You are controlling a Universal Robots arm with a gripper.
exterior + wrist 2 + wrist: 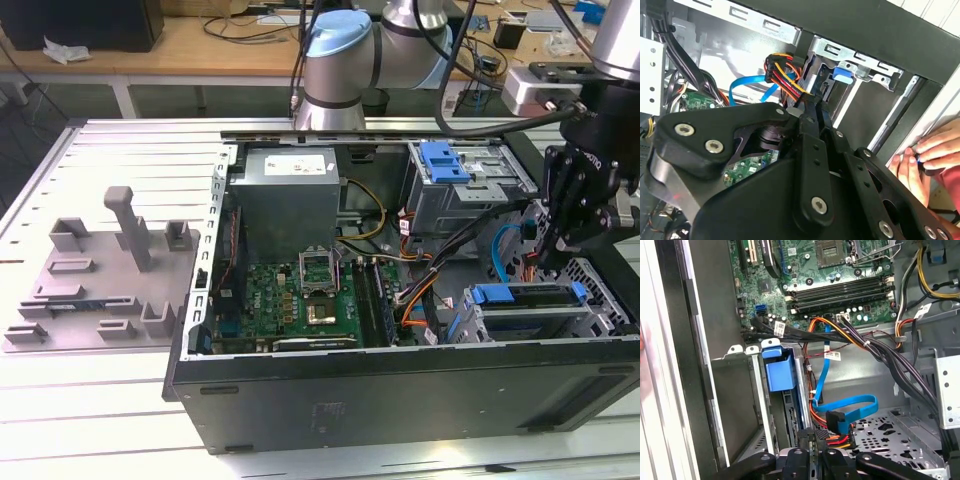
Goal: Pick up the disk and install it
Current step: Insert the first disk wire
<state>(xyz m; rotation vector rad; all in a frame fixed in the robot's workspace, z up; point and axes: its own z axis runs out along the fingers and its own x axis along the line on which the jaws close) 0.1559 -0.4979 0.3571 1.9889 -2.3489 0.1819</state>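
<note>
Open case (400, 392) on the worktop (100, 425). The disk (525, 296) sits in its blue carrier at the case's near right. The gripper (556, 250) hangs just above its far edge, nearly closed, most likely with a black cable connector in its grasp. The disk is likely dense, rigid and shock-sensitive, so it is best held by the carrier's stiff sides, not the label.

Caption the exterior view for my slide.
Robot gripper poised over the drive bays of the open computer case, close to a blue-framed disk seated there.
</note>
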